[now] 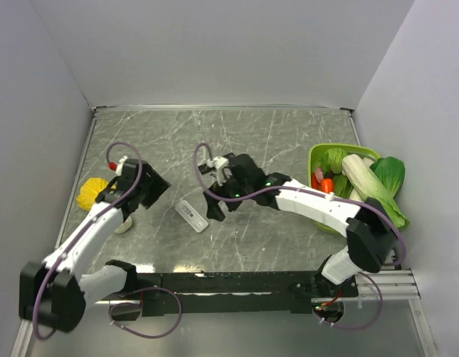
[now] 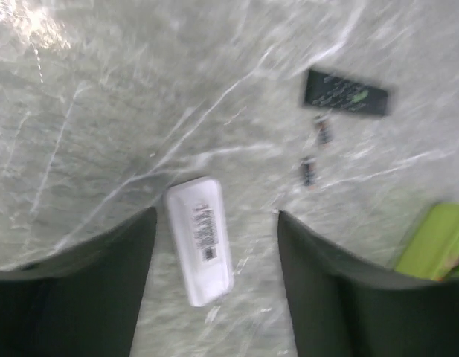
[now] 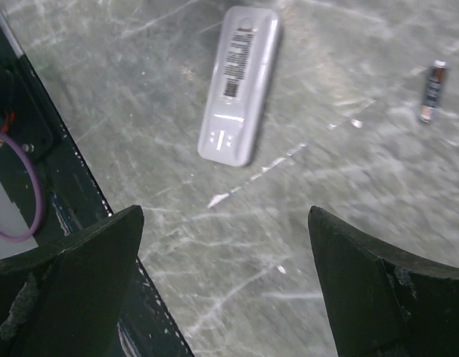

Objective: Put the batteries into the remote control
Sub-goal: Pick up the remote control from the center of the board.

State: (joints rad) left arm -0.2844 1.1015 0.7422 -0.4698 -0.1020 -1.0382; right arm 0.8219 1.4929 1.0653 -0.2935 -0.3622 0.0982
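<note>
The white remote control (image 1: 192,216) lies on the marble table between the two arms, back side up with its label showing. In the left wrist view the remote (image 2: 201,238) lies below my open left gripper (image 2: 216,214), nearer the left finger. Two small batteries (image 2: 323,129) (image 2: 309,171) lie apart beyond it, close to a black remote (image 2: 345,93). My left gripper (image 1: 155,195) hovers left of the white remote. My right gripper (image 1: 218,204) hovers just right of it. The right gripper (image 3: 225,212) is open and empty, with the remote (image 3: 239,85) and one battery (image 3: 431,91) ahead of it.
A green basket (image 1: 318,155) of vegetables stands at the right, with leafy greens hanging over its edge; it also shows in the left wrist view (image 2: 437,242). A yellow object (image 1: 91,195) lies at the left wall. The black base rail (image 3: 58,186) runs along the near edge.
</note>
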